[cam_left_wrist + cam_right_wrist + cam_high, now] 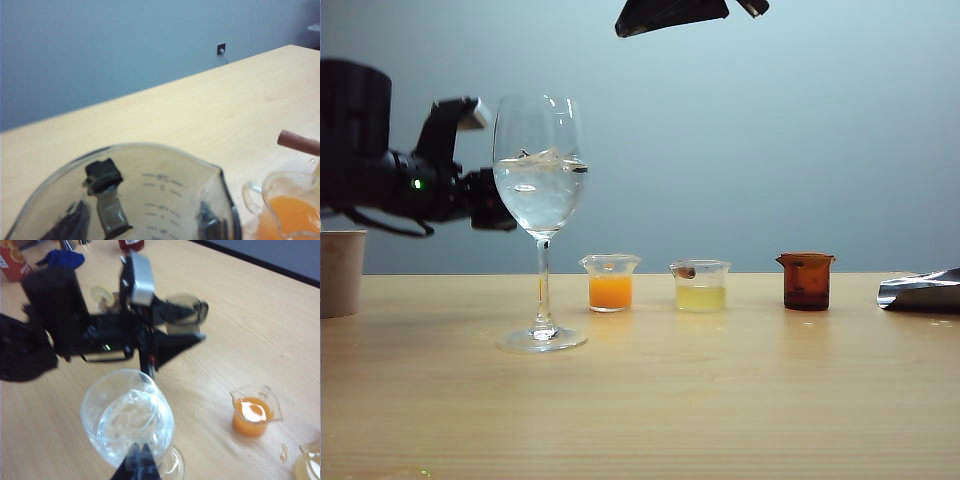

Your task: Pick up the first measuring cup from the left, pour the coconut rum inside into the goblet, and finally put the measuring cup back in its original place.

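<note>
Two grippers are at work. The left gripper point(172, 337) is clamped on the smoky measuring cup point(186, 314), holding it in the air behind the goblet point(540, 200) at about nine o'clock from its bowl in the exterior view. The cup looks empty, no clear rum showing inside it point(150, 200), while the goblet holds clear liquid and ice, so I judge the pour done and the cup due back at its spot. The right gripper point(137, 462) sits above and to the right of the goblet in the exterior view with its fingertips together, holding nothing and clear of the glass. Room is open at nine o'clock of the goblet's foot on the table point(640, 400). The orange cup point(611, 282), yellow cup point(700, 285) and brown cup point(806, 280) stand in a row toward three o'clock, well apart from the route back.
</note>
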### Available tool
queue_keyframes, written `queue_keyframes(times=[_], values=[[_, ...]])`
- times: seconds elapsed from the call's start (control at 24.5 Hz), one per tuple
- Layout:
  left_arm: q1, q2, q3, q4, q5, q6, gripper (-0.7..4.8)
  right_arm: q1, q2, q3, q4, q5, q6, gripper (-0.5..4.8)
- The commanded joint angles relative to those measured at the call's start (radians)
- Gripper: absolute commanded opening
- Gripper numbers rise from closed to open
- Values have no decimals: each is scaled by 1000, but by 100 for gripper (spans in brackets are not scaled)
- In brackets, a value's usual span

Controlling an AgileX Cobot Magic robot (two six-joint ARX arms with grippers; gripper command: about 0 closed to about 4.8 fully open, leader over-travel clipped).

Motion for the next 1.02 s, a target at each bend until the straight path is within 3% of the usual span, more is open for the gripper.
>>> queue_keyframes(times=[0.04, 0.49, 0.82, 1.02], values=[[-3, 43, 4, 61, 15, -58, 143, 3, 5, 7, 36, -5, 4, -5], [-9, 213, 4, 237, 15, -102, 143, 3, 43, 7, 50, -12, -15, -5], [-9, 268, 6, 285, 11, -92, 143, 3, 74, 6, 40, -54, -16, -5], [-9, 284, 13, 284, 11, -4, 143, 2, 74, 6, 36, -55, -16, -5]])
